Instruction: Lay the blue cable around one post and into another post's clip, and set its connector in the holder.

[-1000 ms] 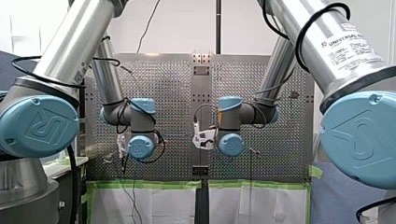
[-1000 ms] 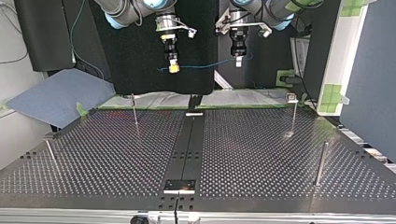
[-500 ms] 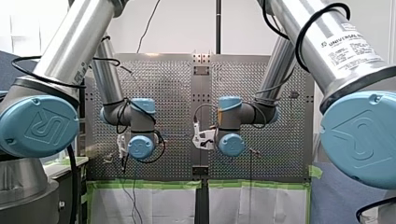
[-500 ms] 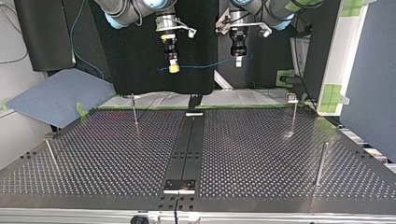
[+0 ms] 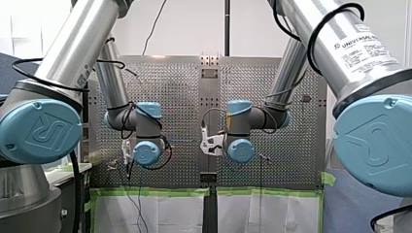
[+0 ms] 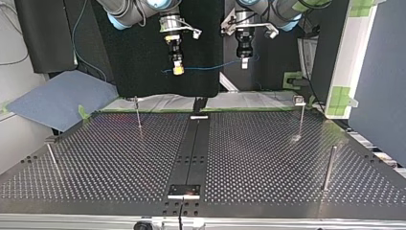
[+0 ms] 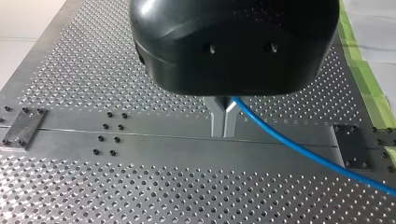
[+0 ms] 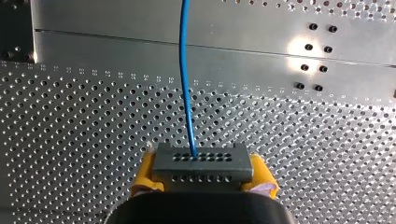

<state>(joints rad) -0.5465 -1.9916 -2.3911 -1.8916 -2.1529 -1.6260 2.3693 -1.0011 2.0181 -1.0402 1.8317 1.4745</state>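
Observation:
In the top view both grippers hang high above the perforated table (image 6: 268,153). My right gripper (image 6: 177,70), at that view's left, shows yellow pads; my left gripper (image 6: 244,63) is black with metal fingers. The thin blue cable (image 6: 210,67) sags slightly between them. In the right wrist view the yellow pads (image 8: 145,175) are shut on a grey connector (image 8: 201,162), and the blue cable (image 8: 186,74) leaves its face. In the left wrist view the metal fingers (image 7: 217,119) of my left gripper (image 7: 223,133) are shut on the blue cable (image 7: 289,144), which trails off to one side.
Thin posts stand on the table: one (image 6: 138,114) far left, one with a clip top (image 6: 300,117) far right, a thicker post (image 6: 329,167) near right, a leaning one (image 6: 51,157) near left. A small bracket (image 6: 199,116) and a plate (image 6: 184,190) sit on the centre rail.

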